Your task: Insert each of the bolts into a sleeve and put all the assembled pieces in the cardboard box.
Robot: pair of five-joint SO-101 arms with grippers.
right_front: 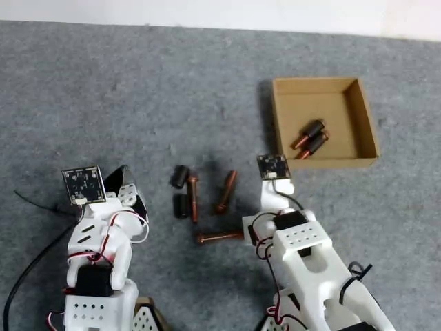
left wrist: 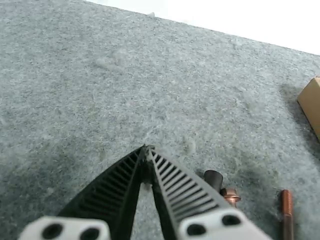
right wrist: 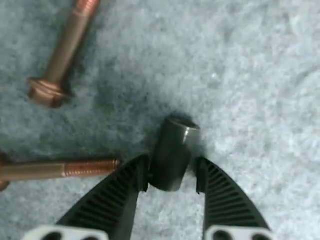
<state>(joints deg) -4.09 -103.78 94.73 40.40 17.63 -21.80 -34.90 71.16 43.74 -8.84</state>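
Between the right gripper's part-open fingers right now: a sleeve, not yet pinched, open mouth pointing away from the wrist. Just left of it on the mat, the nearest bolt, lying left-to-right, head at the left end, threaded tip aimed right at the gripper and ending just beside one finger. Crosswise, then, sleeve bore to bolt shank, so probably calling for a turn of one or the other before any sliding together. Farther off, the middle bolt and the left bolt, both running roughly near-to-far, with two loose sleeves tucked just beside the left one. Over on the left, the left gripper, shut tight on nothing, well apart from the nearest bolt and clearly the farther of the two; in the way of its reach, those loose sleeves and the left bolt. Far right, the box, two finished pieces lying inside
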